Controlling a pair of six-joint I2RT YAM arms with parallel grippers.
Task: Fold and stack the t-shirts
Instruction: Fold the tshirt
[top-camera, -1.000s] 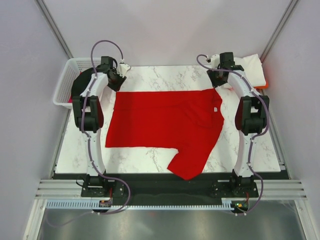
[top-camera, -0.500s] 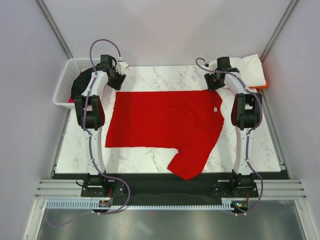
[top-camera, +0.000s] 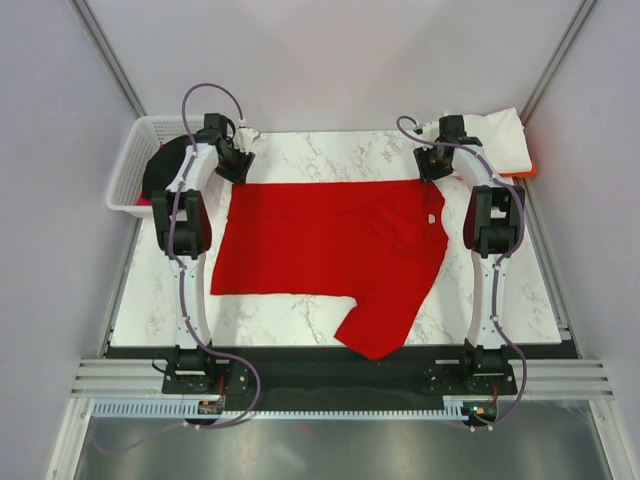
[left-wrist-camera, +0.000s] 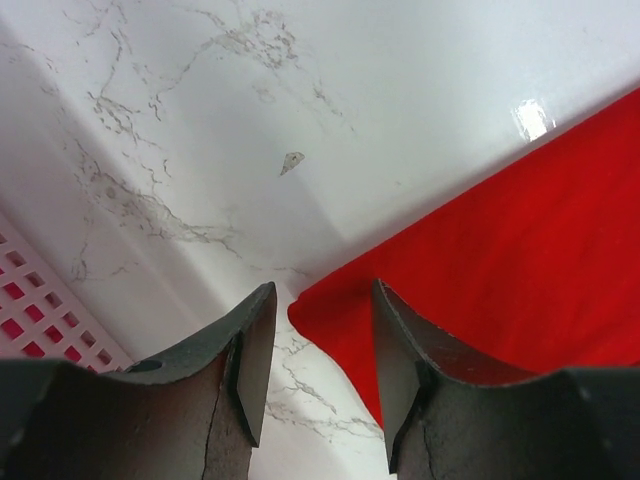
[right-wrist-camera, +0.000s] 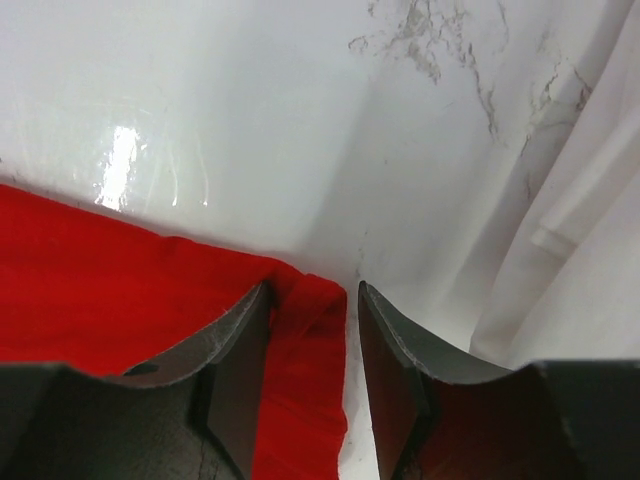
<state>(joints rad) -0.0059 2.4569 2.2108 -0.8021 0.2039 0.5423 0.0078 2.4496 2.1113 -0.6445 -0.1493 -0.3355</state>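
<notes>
The left pincer and right pincer gape, released, astride far corners of the limp red shirt, likely its best holds.

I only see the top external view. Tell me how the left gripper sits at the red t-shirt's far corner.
Observer: The left gripper is open; the corner of the red t-shirt lies flat on the table between its fingers, unpinched.
Operator: Now the right side.
Observer: The right gripper is open too; that corner is bunched, touching one finger, with a gap to the other.
Operator: Check the white t-shirt beside it.
Observer: It lies apart from the red corner, with bare table between them.
</notes>
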